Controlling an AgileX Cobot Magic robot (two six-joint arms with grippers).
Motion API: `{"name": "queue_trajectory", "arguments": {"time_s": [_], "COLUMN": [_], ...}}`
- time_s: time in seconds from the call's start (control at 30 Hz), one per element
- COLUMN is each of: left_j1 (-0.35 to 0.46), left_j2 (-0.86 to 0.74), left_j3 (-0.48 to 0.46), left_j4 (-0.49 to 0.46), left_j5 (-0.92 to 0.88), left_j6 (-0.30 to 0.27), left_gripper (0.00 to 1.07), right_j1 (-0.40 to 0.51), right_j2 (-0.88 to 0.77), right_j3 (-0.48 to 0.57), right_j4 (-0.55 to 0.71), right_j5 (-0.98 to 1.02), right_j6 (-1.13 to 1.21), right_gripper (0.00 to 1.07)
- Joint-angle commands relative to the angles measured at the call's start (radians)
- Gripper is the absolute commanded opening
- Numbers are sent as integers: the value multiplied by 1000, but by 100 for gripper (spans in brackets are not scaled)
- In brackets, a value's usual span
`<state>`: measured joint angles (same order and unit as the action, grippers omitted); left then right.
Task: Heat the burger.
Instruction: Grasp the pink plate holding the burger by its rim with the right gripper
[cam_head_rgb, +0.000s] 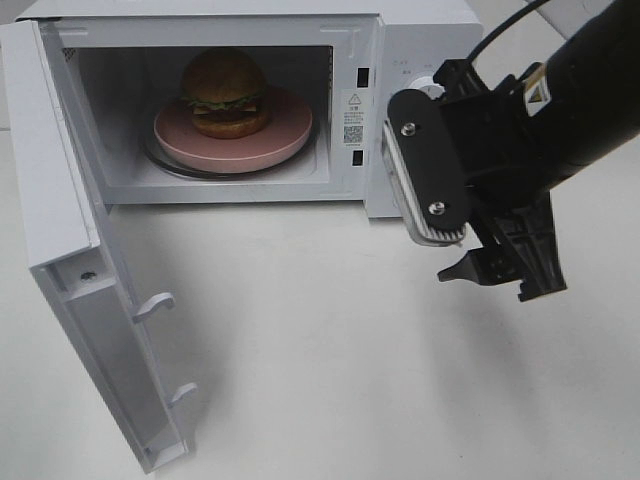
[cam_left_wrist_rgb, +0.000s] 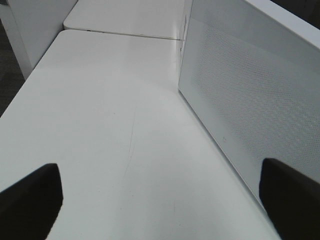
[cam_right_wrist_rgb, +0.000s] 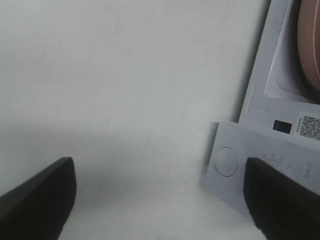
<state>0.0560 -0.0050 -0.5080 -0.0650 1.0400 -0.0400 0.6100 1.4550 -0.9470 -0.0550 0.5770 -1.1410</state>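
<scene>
Exterior high view: burger (cam_head_rgb: 224, 92) sitting inside open microwave (cam_head_rgb: 425, 30), both grippers spread empty

The burger is resting on the pink plate (cam_head_rgb: 285, 140) inside the white microwave, whose door (cam_head_rgb: 60, 180) is standing swung wide. The right gripper (cam_head_rgb: 492, 280) is hovering in front of the control panel (cam_head_rgb: 405, 50), above the table (cam_head_rgb: 330, 380), with its fingers parted and holding nothing. In the left wrist view, the left gripper (cam_left_wrist_rgb: 160, 200) is likewise gaping empty over the table, beside a perforated white panel (cam_left_wrist_rgb: 250, 95).

Count: one microwave (cam_head_rgb: 415, 40); one burger (cam_head_rgb: 224, 90); one pink plate (cam_head_rgb: 288, 138); one glass turntable (cam_head_rgb: 168, 166); two latch hooks (cam_head_rgb: 152, 305) on the door (cam_head_rgb: 60, 190); one QR label (cam_head_rgb: 354, 132); one white table (cam_head_rgb: 340, 360).
</scene>
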Motion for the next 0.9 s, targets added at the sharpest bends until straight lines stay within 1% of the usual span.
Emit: {"name": "queue_trajectory", "arguments": {"time_s": [0.03,0.1,0.2,0.27,0.37,0.4,0.47,0.53,0.9], "left_j1": [4,4,4,4,4,4,4,4,4], "left_j2": [-19,-19,-19,-19,-19,-19,-19,-19,-19], "left_j3": [5,5,5,5,5,5,5,5,5], "left_j4": [-3,-3,-3,-3,-3,-3,-3,-3,-3], "left_j5": [-5,-5,-5,-5,-5,-5,-5,-5,-5], "left_j6": [-2,-2,-2,-2,-2,-2,-2,-2,-2], "left_gripper": [100,100,100,100,100,100,100,100,100], "right_j1": [24,52,61,78,84,93,93,104,116], "right_j2": [40,90,107,167,180,209,219,269,384], "right_j3": [-29,-72,-89,-153,-170,-204,-216,-270,-375], "right_j4": [-59,-115,-118,-117,-119,-128,-133,-147,-187], "right_j5": [-12,-12,-12,-13,-13,-13,-15,-35,-85], "right_j6": [80,137,143,143,143,143,143,149,153], "right_gripper": [94,93,93,92,92,91,91,90,88]}}
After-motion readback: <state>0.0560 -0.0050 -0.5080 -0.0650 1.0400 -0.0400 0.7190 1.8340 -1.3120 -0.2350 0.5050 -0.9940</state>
